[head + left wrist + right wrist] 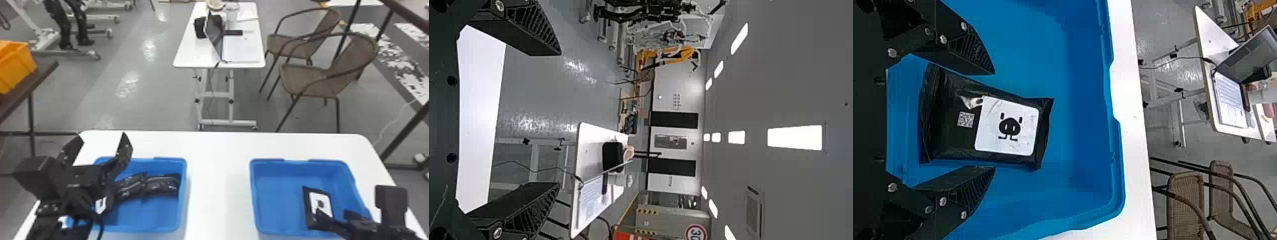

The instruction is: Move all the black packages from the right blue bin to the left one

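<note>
In the right blue bin, my right gripper is low over a black package with a white label. The right wrist view has this black package lying between the spread fingers of my right gripper, its labelled end reaching past their tips. Crumpled black packages lie along the far part of the left blue bin; a white label shows beside the left arm. Above that bin's left side, my left gripper stands open and holds nothing; the left wrist view has my left gripper pointing outward.
Both bins stand on a white table, with a strip of tabletop between them. Beyond it are a smaller white table with a laptop, and two brown chairs. An orange crate rests on a dark table at the far left.
</note>
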Available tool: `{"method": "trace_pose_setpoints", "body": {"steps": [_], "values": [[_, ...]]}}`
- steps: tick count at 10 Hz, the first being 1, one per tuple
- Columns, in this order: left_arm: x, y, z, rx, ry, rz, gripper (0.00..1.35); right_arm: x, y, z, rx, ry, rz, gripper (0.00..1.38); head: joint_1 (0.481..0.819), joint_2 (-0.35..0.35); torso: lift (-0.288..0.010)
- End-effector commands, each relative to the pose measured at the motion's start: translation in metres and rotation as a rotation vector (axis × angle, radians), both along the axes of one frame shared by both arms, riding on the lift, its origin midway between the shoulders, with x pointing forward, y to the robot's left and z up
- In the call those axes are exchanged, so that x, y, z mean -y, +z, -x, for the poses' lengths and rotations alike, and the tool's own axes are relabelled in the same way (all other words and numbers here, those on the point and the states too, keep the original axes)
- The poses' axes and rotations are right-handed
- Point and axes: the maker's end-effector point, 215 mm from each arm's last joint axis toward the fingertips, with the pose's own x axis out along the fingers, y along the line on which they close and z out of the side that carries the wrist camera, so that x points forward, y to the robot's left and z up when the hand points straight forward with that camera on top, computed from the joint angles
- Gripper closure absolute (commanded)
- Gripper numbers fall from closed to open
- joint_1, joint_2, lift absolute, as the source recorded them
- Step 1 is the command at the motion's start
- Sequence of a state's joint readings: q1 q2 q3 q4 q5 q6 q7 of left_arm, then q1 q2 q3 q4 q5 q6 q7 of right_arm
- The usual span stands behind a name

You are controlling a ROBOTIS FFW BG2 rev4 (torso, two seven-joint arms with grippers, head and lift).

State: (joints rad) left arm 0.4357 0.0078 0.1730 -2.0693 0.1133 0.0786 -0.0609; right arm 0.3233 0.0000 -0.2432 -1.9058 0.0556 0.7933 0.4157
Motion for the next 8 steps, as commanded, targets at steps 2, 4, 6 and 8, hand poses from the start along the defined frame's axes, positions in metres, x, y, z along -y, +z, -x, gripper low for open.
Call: {"method": "trace_pose_setpoints", "body": {"steps": [2,4,6,8], "values": [[0.0,-0.001,0.0,-0.002,-0.002,0.003,0.09,0.007,-0.01,-0.002,-0.011,-0.008,0.014,0.38,0.695,0.024,-0.039],[0.001,0.002,0.0,0.002,-0.011,-0.023,0.09,0.007,-0.027,-0.003,-0.031,-0.009,0.011,0.37,0.695,0.02,-0.039],[0.002,0.003,-0.001,0.005,-0.013,-0.027,0.09,-0.001,-0.034,-0.011,-0.023,0.0,-0.008,0.38,0.695,0.018,-0.039],[0.003,0.003,-0.001,0.005,-0.014,-0.028,0.09,-0.014,-0.045,-0.014,-0.032,0.013,-0.038,0.53,0.695,0.029,-0.039]]}}
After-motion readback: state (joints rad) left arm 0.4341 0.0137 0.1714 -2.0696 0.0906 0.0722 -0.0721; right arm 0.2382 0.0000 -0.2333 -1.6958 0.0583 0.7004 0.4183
